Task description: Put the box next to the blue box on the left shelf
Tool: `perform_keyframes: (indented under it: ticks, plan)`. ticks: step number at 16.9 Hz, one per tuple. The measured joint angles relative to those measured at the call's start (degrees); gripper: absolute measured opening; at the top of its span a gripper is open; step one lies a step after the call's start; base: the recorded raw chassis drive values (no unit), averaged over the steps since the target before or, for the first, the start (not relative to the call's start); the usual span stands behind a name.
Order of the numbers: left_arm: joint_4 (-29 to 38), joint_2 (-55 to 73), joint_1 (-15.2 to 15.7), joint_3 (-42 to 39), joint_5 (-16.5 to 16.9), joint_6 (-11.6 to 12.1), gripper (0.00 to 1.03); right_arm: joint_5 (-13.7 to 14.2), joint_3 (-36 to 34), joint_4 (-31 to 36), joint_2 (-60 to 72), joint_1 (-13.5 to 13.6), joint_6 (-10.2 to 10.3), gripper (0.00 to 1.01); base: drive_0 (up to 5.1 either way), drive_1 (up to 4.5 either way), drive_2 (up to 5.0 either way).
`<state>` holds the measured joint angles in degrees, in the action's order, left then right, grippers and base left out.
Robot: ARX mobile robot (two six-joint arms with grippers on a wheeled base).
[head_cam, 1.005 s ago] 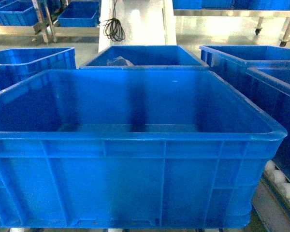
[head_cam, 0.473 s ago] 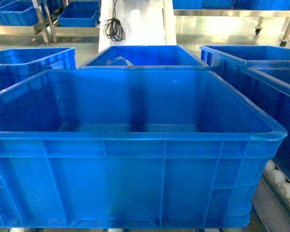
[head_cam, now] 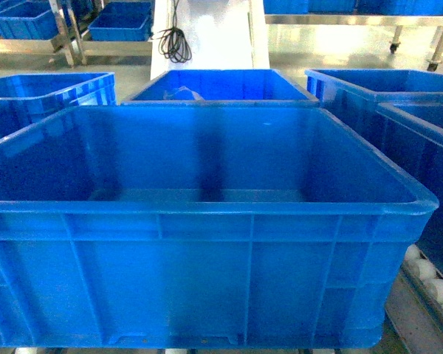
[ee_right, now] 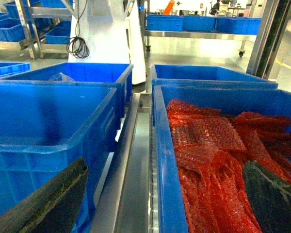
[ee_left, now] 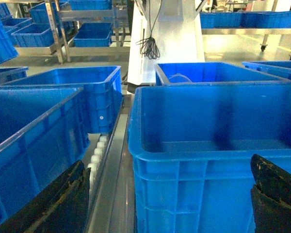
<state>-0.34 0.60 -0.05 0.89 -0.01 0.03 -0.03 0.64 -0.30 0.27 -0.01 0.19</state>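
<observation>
Between neighbouring crates: box [head_cam: 207, 221] upright | both grippers' fingers spread

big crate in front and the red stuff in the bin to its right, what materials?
Box: looks like moulded rigid plastic, glossy blue; ribbed outer walls, thick rolled rim and soft reflections on the inside suggest it.
Red stuff: probably bubble wrap or similar plastic film, translucent red; dimpled texture and crumpled folds point that way, not certain.
</observation>
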Motion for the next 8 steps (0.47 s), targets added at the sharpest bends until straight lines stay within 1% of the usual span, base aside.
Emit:
perform_keyframes:
  ticks: [8]
  plan:
    - [0.0,0.0,0.0,0.0,0.0,0.0,0.98,0.0,0.0,0.0,0.0,0.0,0.0,0.98,0.0,0.0,0.0]
